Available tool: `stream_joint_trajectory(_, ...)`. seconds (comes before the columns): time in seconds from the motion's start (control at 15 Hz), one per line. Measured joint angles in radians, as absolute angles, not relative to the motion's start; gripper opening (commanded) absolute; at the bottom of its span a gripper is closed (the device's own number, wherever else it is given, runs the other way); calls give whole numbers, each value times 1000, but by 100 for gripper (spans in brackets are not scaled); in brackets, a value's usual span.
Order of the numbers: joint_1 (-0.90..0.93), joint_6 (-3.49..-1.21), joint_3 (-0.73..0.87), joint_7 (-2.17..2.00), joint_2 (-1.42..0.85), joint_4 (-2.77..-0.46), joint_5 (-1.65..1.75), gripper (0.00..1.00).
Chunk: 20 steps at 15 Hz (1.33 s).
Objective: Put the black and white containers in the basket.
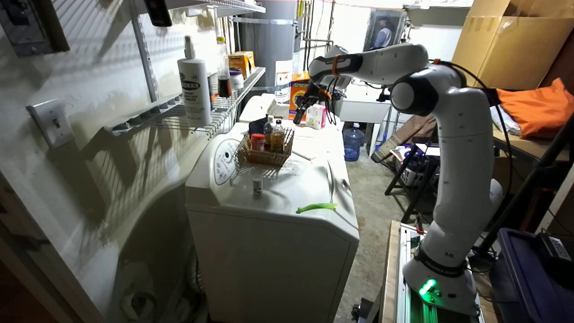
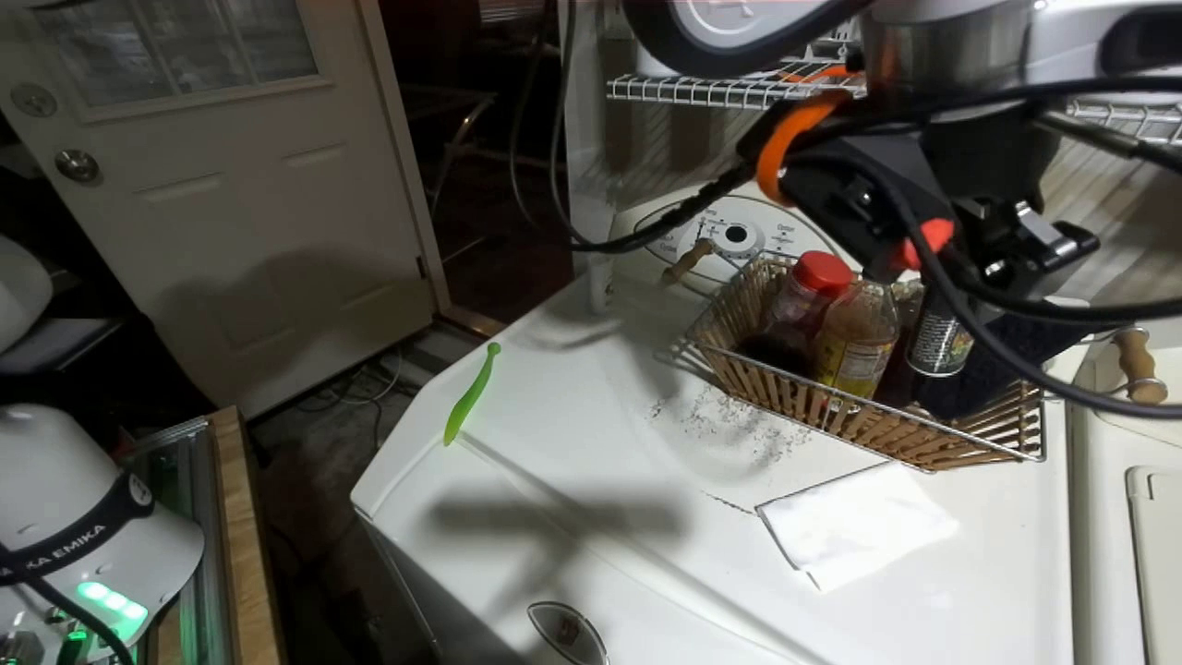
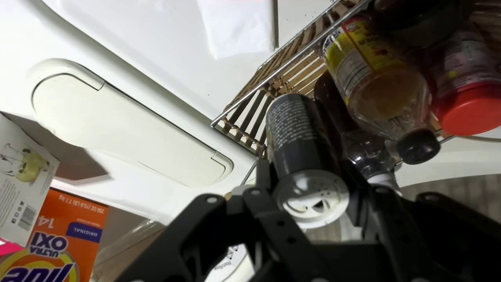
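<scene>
Container [image 3: 299, 137], black, is pinched in claw [image 3: 309, 176]: likely light, stiff, slick, best held squarely across its sides.

The basket [image 2: 877, 427] is brown, with woven slats and a silvery wire rim. The dark container [image 3: 295, 137] has a black label with fine pale print and a whitish lid. The small container [image 1: 257, 186] seems white with dark marks, but shows too small for certainty. The clear bottle [image 3: 385, 90] has a yellow label and black cap; the jar [image 3: 467, 90], a red lid. The long object [image 2: 468, 399] has 1 colour, green.
</scene>
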<state>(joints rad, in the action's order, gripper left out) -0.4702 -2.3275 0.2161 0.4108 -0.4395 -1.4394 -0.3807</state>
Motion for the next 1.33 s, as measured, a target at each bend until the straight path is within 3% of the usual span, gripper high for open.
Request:
stream_joint_trajectory(0.13, -519, -2282, 175, 434, -498, -1367, -394, 20)
stream_joint_trajectory(0.2, -538, -2264, 158, 436, -525, -1334, -395, 45)
stream_joint_trajectory(0.6, -540, -2265, 157, 436, -539, -1325, -394, 45)
stream_joint_trajectory(0.67, -540, -2265, 157, 436, -539, -1325, -394, 20)
stream_joint_trajectory(1.33, -593, -2295, 53, 627, -654, -1246, -394, 20)
